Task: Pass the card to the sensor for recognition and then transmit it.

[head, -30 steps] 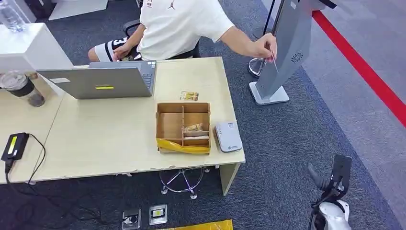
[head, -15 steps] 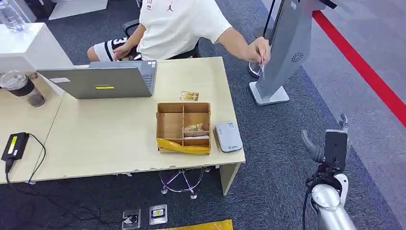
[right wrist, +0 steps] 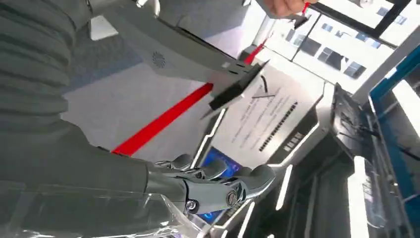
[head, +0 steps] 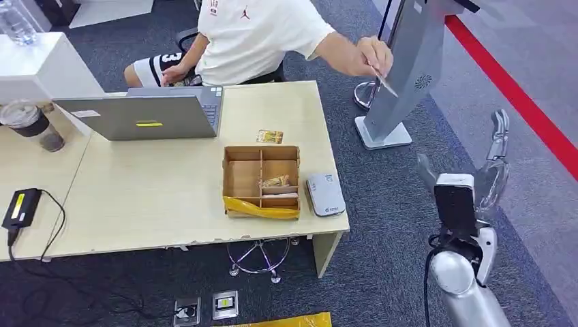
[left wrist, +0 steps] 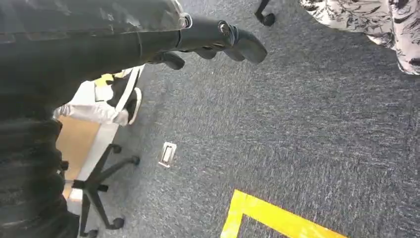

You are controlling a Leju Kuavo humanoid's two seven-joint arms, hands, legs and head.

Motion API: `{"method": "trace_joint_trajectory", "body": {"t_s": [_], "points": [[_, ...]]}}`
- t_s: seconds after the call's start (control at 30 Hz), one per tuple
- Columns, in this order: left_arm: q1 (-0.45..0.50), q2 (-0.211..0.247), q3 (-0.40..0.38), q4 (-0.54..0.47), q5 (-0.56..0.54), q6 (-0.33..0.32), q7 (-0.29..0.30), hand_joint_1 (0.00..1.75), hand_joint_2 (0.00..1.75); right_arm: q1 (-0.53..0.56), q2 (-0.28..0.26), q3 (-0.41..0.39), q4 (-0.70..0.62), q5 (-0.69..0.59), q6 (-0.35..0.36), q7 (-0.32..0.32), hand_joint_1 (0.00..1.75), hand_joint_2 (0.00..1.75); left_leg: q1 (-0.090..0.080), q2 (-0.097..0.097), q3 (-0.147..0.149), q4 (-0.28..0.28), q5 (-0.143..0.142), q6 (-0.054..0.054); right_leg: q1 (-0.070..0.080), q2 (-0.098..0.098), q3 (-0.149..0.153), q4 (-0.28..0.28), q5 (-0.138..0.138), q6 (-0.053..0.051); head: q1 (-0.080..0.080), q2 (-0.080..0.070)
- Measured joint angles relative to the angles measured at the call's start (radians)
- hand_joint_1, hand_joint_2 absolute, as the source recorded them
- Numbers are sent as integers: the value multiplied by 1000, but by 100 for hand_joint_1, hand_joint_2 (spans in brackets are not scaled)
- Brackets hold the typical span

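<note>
A: Since a second ago the right hand (head: 477, 174) has climbed from the lower edge of the head view to about 4 o'clock, off the desk's right end, and the person's hand (head: 371, 56) has lifted a little against the kiosk.

B: Start at the left, then. What sits on the desk (head: 136, 197)?

A: At 9 o'clock a black adapter (head: 20, 206) with its cable, and above it a lidded cup (head: 31, 124). A grey laptop (head: 146, 112) stands at 11 o'clock. Near the middle is a cardboard divider box (head: 261, 180) with a yellow packet (head: 262, 208) along its near edge, and a small packet (head: 269, 136) lies just beyond the box.

B: And the sensor?

A: The white card reader (head: 324, 194) lies just beside the box, toward 3 o'clock, at the desk's right end.

B: Where is the card?

A: The card (head: 386, 84) is pinched in the person's hand at 1 o'clock, in front of the grey kiosk stand (head: 402, 75), well apart from both robot hands.

B: The robot's fingers?

A: The right hand is raised over the carpet (head: 402, 225); its fingers (right wrist: 223, 186) are stretched out and hold nothing. The left hand (left wrist: 218, 42) hangs over the floor, fingers loosely curved and apart, also empty.
</note>
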Motion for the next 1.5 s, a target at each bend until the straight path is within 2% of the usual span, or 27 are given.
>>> {"method": "trace_joint_trajectory", "body": {"t_s": [0.17, 0.4, 0.8, 1.1, 1.27, 1.5], "points": [[-1, 0, 0, 0, -32, -1, -1, 0, 175, -71, 24, 83, -40, 170, 15, 39, 0, 175, 0, 0, 1, 0, 0, 0, 0, 0, 0, 0, 0, 0, 0, 0], [-1, 3, 0, 0, -61, -10, -13, 0, 175, -142, 55, 153, -26, 244, 77, 92, 0, 175, 0, -3, -2, 0, 1, 0, 0, -3, -1, 0, 0, 0, 0, 0], [-3, 14, -18, 0, -116, -37, -30, 0, 175, -347, 165, 313, 183, 324, 178, 167, 0, 175, 0, -4, -3, 0, 2, 0, 1, -3, -2, 1, 0, 0, 0, 0], [-4, 23, -49, 0, -151, -54, -31, 0, 175, -476, 279, 468, 395, 431, 254, 207, 0, 175, 1, -4, -3, 0, 2, 0, 1, -2, -3, 1, 0, 0, 0, 0], [-3, 24, -58, 0, -167, -56, -31, 0, 175, -517, 334, 540, 477, 495, 293, 212, 0, 175, 1, -4, -3, 0, 2, 0, 1, -3, -3, 1, 0, 0, 0, 0], [-3, 25, -69, 0, -171, -55, -24, 0, 175, -542, 367, 595, 547, 516, 303, 211, 0, 175, 1, -4, -3, 0, 2, 0, 1, -2, -3, 1, 0, 0, 0, 0]]}}
